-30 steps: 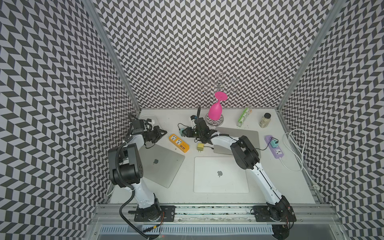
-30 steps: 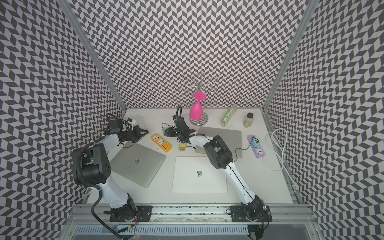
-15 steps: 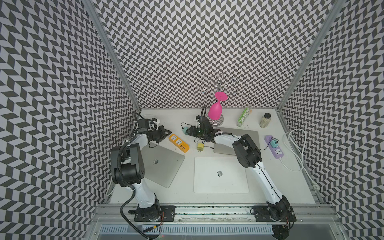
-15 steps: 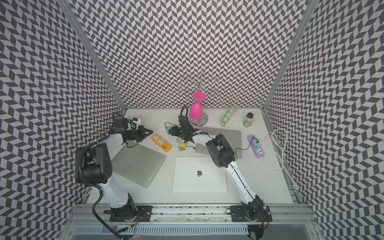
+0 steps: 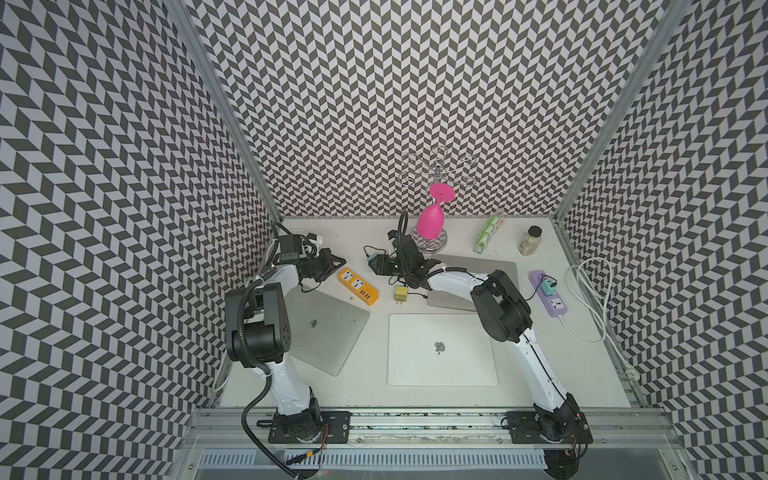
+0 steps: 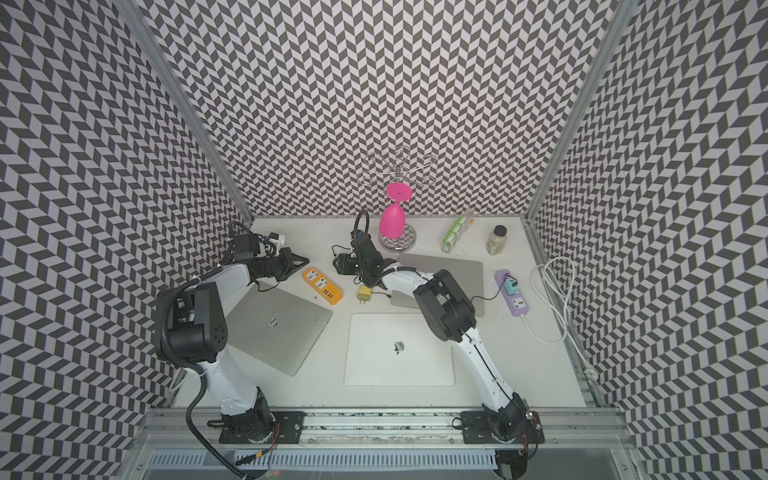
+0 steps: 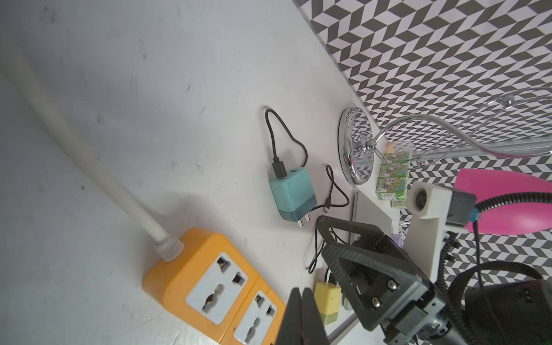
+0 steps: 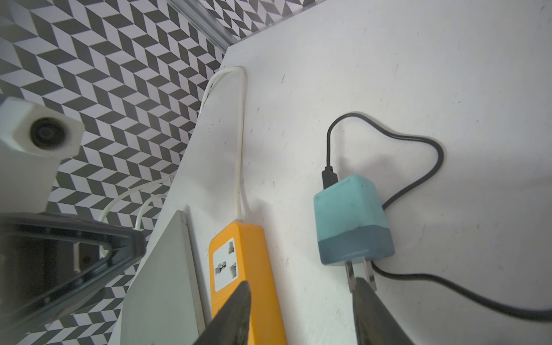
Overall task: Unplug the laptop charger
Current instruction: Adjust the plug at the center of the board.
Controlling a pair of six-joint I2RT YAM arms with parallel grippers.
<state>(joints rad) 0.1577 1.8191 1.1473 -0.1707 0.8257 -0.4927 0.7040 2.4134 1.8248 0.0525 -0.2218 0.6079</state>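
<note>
A teal laptop charger (image 8: 352, 218) with a black cable lies on its side on the white table, prongs bare and in no socket; it also shows in the left wrist view (image 7: 292, 194) and partly in a top view (image 5: 371, 260). My right gripper (image 8: 301, 282) stands open just off the tips of its prongs, holding nothing, in both top views (image 5: 376, 266) (image 6: 340, 266). Beside it lies the orange power strip (image 8: 239, 268) (image 5: 357, 286), both large sockets empty. My left gripper (image 7: 301, 290) (image 5: 343, 262) is shut and empty, hovering at the strip's back end.
A yellow plug (image 5: 401, 294) lies near the strip. Three shut laptops: (image 5: 442, 349), (image 5: 328, 328), (image 5: 478, 266). A purple strip (image 5: 557, 305) holds another teal plug (image 5: 548, 286). At the back stand a pink glass (image 5: 430, 220) on a rack, a green carton (image 5: 488, 235) and a jar (image 5: 530, 241).
My right gripper has opened and let go of the teal charger, which now rests on the table. My left gripper has drifted a little to the right, still shut.
</note>
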